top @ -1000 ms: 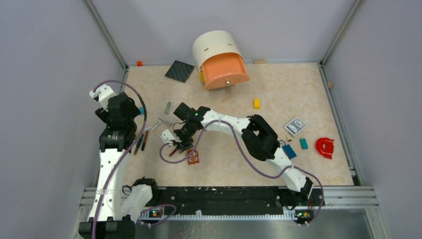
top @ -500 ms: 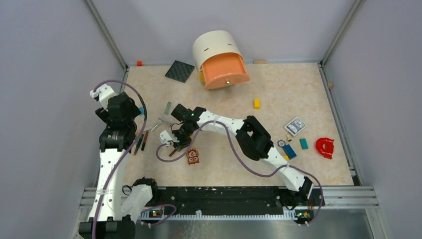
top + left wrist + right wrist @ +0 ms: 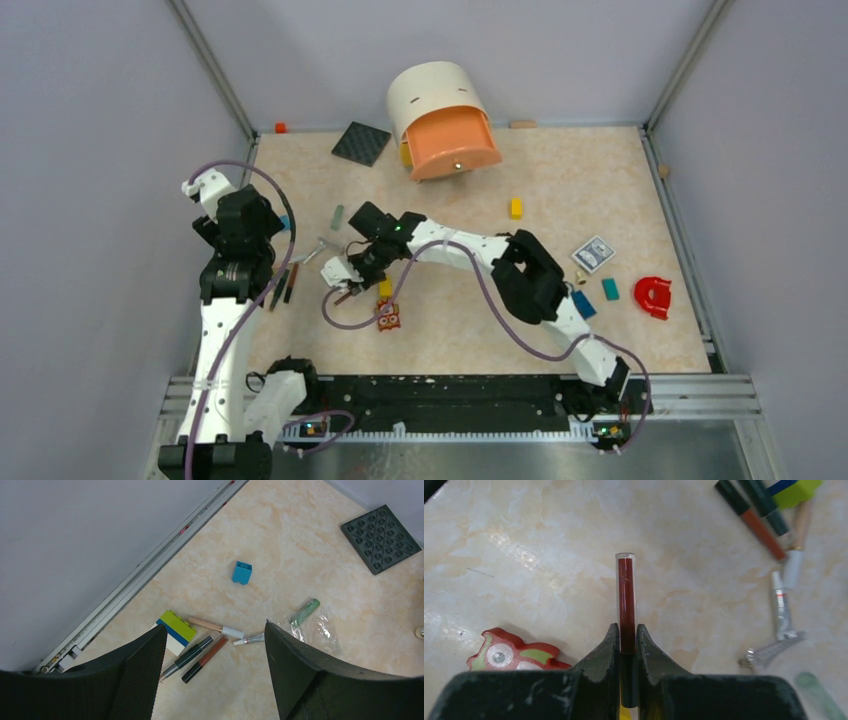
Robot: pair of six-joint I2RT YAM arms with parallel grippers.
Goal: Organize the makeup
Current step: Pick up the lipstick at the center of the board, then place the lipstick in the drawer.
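My right gripper clamped on the red stick.
The stick projects forward out of the grip, owl tile near it; my left gripper stands released above the other sticks near the wall.

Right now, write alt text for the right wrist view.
The right gripper is shut on a red stick that points straight away from the camera. An owl tile lies at lower left on the table; more makeup sticks lie at upper right and a green tube at lower right.
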